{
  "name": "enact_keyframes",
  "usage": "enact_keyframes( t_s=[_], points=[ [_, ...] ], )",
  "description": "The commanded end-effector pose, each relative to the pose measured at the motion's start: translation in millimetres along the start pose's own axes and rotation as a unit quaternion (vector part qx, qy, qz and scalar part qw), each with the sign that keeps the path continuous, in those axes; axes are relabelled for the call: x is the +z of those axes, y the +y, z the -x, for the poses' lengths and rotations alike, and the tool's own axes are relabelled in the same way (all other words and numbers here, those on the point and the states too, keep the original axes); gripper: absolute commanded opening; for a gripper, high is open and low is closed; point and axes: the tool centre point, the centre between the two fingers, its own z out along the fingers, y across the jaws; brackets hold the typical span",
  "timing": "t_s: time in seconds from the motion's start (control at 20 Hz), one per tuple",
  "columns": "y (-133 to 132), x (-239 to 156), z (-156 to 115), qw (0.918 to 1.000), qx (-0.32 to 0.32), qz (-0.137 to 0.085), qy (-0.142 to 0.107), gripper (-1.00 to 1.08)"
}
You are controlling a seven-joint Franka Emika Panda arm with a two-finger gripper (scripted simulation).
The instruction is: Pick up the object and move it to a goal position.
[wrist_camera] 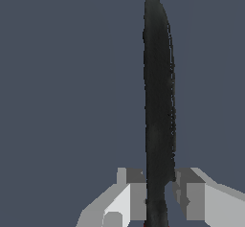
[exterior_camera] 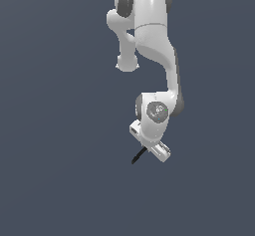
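Clamped between the pincer (wrist_camera: 159,197) fingers (wrist_camera: 135,199), the stick (wrist_camera: 159,92) juts outward, black end leading.

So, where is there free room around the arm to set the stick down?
The plain grey surface shows nothing on the exterior view's left and right of the arm, and below it. It is crowded only at the gripper, whose fingers close on the stick that juts out beyond them.
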Motion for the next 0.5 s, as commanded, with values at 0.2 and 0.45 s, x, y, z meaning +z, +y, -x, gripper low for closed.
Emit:
enact_keyframes(
  t_s=[0.2,0.45],
  points=[
    [-37.4,0.8,-0.1,1.0,-0.001,0.0,-0.001,-1.0],
    [-59.6,0.9,-1.3,1.0,-0.001,0.0,-0.001,-1.0]
  ],
)
